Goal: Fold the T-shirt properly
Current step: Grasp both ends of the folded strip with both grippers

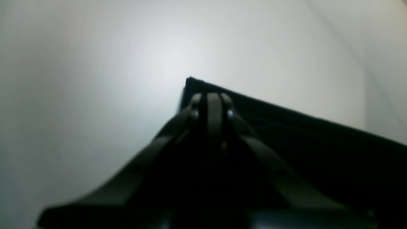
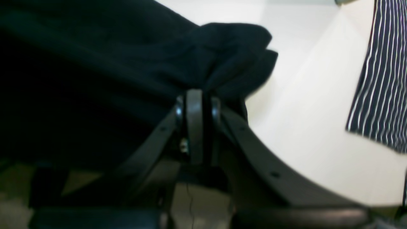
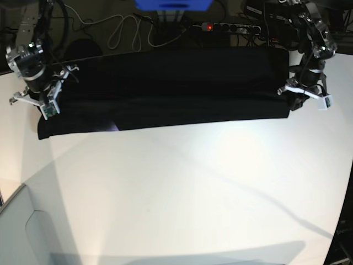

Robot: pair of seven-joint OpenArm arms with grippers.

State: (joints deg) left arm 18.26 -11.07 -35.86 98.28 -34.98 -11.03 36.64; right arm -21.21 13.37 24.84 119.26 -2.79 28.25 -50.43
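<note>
The black T-shirt [image 3: 171,88] lies stretched in a long band across the far part of the white table [image 3: 182,187], plain side up. A small purple patch [image 3: 113,128] shows at its near edge. In the base view my right gripper [image 3: 54,96] sits at the band's left end and my left gripper [image 3: 290,97] at its right end. The left wrist view shows my left gripper [image 1: 211,97] shut on a flat corner of the T-shirt [image 1: 286,127]. My right gripper [image 2: 197,95] is shut on a bunched fold of the T-shirt [image 2: 229,54].
A power strip [image 3: 231,26], cables [image 3: 129,30] and a blue object [image 3: 172,4] lie beyond the table's far edge. A dark cloth with white stripes [image 2: 381,79] hangs at the right of the right wrist view. The table's curved edge runs along the lower right.
</note>
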